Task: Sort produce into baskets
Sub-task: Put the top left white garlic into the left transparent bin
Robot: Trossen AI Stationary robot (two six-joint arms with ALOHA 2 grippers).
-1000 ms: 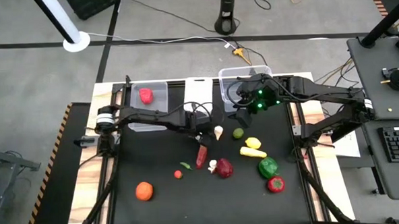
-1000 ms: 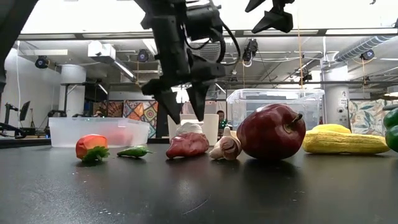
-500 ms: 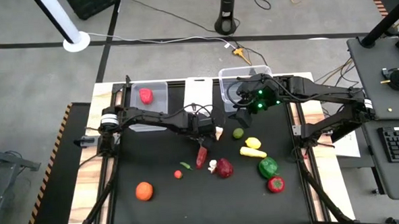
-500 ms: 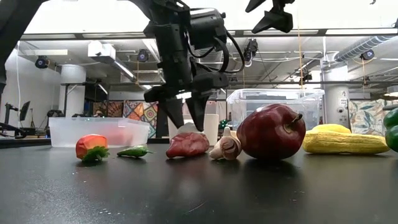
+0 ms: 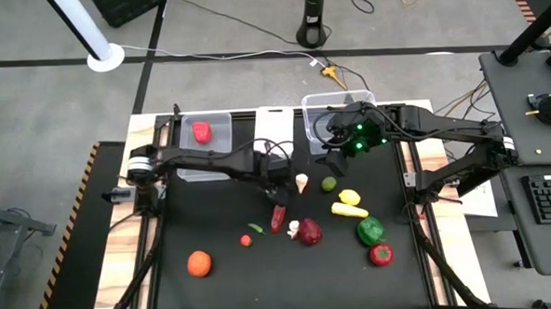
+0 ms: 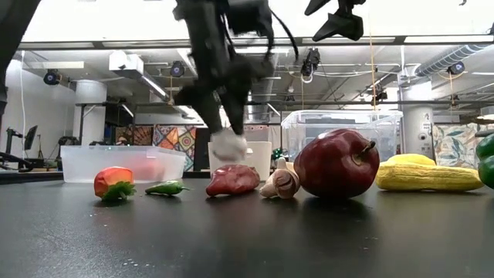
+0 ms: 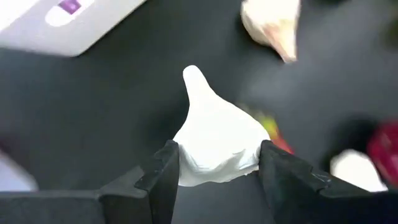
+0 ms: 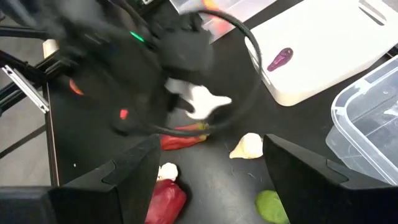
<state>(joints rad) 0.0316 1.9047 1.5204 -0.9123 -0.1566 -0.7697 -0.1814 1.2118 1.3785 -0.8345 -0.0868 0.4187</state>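
Above the mat, left gripper (image 7: 214,165) clamping garlic (image 7: 214,140)

The dark left gripper (image 7: 214,180) clamps a white, pointed toy garlic bulb (image 7: 214,140). Just below it lies a red chili-shaped toy (image 5: 277,217); beside that, a dark red apple-like fruit (image 6: 336,164). Farther off sit a plain orange fruit (image 5: 199,262), a yellow corn-like piece (image 6: 428,177), a green pepper (image 5: 370,230), and an opaque white tub (image 8: 323,50) with a purple mark.

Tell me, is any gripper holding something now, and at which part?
The left gripper holds the white garlic by its broad bulb end, pointed tip facing away. The right gripper holds nothing.
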